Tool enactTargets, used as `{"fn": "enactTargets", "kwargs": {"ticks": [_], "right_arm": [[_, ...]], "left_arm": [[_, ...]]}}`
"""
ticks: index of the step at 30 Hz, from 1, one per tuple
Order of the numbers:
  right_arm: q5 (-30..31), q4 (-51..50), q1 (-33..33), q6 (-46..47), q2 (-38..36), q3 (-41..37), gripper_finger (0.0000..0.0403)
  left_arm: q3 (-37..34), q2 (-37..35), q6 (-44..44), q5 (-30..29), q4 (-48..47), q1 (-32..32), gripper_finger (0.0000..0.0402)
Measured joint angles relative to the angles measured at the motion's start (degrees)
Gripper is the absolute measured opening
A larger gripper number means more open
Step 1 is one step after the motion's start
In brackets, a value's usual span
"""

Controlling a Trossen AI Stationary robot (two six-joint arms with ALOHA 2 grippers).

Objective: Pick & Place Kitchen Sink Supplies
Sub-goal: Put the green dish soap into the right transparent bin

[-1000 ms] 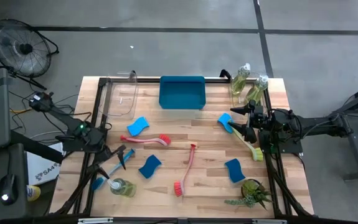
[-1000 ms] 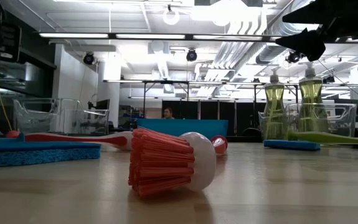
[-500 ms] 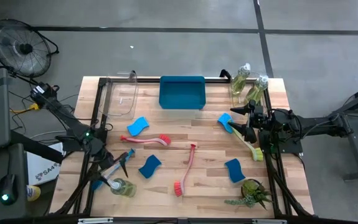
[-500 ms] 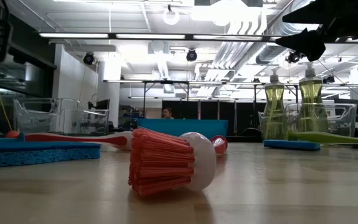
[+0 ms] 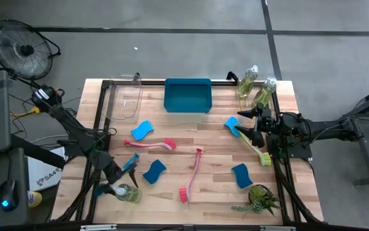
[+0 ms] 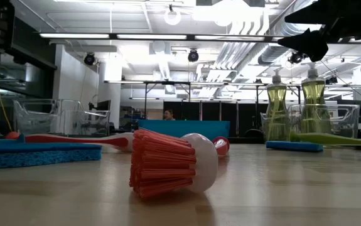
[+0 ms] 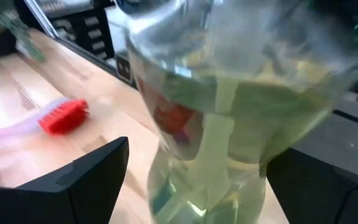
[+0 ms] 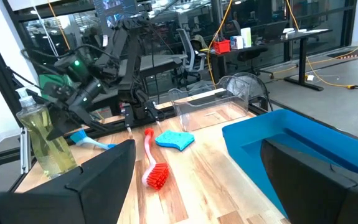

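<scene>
A clear bottle of yellow-green liquid [image 5: 126, 192] stands upright near the table's front left corner. My left gripper [image 5: 130, 165] is open right at it. In the left wrist view the bottle [image 7: 210, 124] fills the gap between the two dark fingers, with space only at the left finger. A blue brush [image 5: 102, 188] lies beside the bottle. My right gripper [image 5: 248, 122] hangs open over a blue sponge [image 5: 232, 125] and a yellow-green brush [image 5: 256, 149] at the right.
Two pink-red brushes [image 5: 152, 144] [image 5: 190, 176] and blue sponges [image 5: 142, 130] [image 5: 154, 171] [image 5: 242, 174] lie mid-table. Two more bottles [image 5: 255, 85] stand at the back right. A blue tray [image 5: 187, 95] and a clear bin [image 5: 125, 99] sit at the far edge, and a plant [image 5: 259, 199] stands at the front right.
My left gripper has swung toward the table's near edge and closed in on the bottle at the front left, staying open. The bottle has not moved. My right arm has kept still.
</scene>
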Motion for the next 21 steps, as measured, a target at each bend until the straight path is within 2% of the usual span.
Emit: {"fn": "enactTargets", "kwargs": {"ticks": [8, 21], "right_arm": [[0.01, 0.00, 0.00, 0.00, 0.01, 0.00, 0.0339], [0.01, 0.02, 0.01, 0.00, 0.02, 0.00, 0.0339]], "left_arm": [[1.88, 9.09, 0.05, -2.22, 1.93, 0.00, 0.0356], [1.80, 14.83, -1.80, -7.62, 4.21, 0.04, 0.0356]]}}
